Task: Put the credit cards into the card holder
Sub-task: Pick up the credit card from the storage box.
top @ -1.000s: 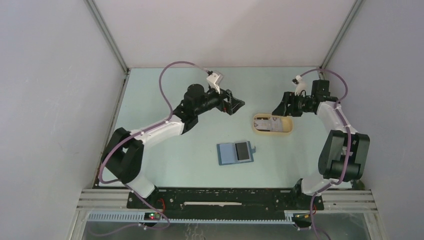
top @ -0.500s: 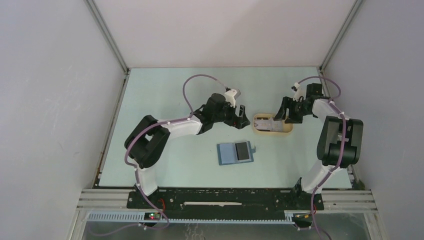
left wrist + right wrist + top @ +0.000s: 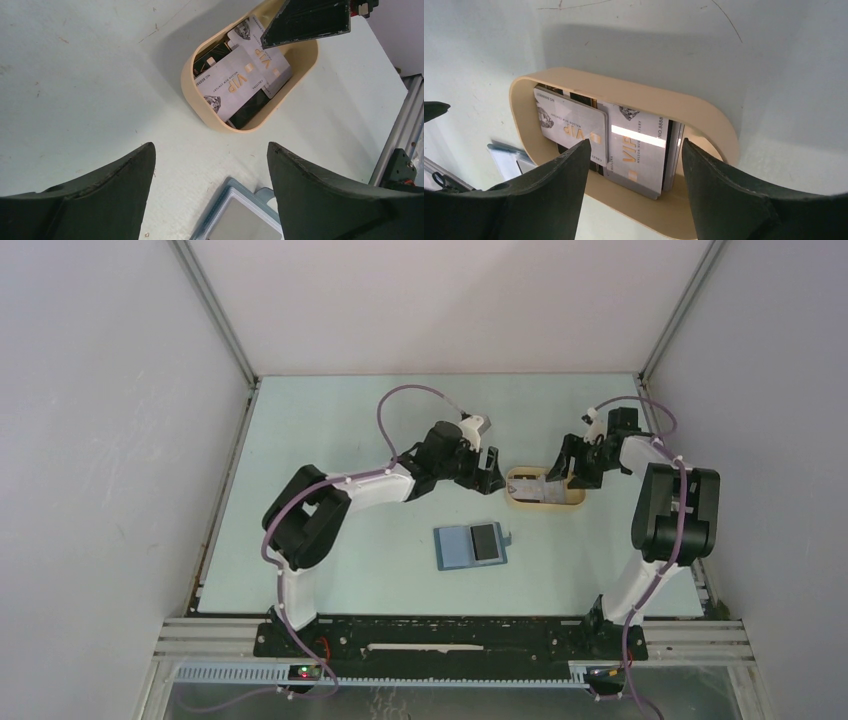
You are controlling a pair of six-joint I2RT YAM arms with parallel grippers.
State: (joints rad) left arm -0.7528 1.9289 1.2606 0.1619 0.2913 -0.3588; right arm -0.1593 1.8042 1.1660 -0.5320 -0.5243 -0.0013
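Note:
Several whitish-grey credit cards [image 3: 235,82] with gold "VIP" print lie stacked in a beige oval tray [image 3: 199,107]. My right gripper [image 3: 635,142] hangs open just above them, its jaws spanning the top card [image 3: 636,147], touching nothing. In the top view it [image 3: 560,472] sits over the tray's right half. My left gripper [image 3: 488,468] is open and empty beside the tray's left end, above bare table [image 3: 210,150]. The teal-blue card holder [image 3: 471,545] lies open nearer me, a grey rectangle on its right half; its corner [image 3: 245,215] shows between the left fingers.
The tray [image 3: 545,506] stands right of the table's middle, between both grippers. The tip of a right finger [image 3: 305,20] reaches over it in the left wrist view. White walls close the table's sides and back.
My left arm has swung right and down until its gripper stands next to the tray's left end. My right gripper has drawn in and lowered over the cards.

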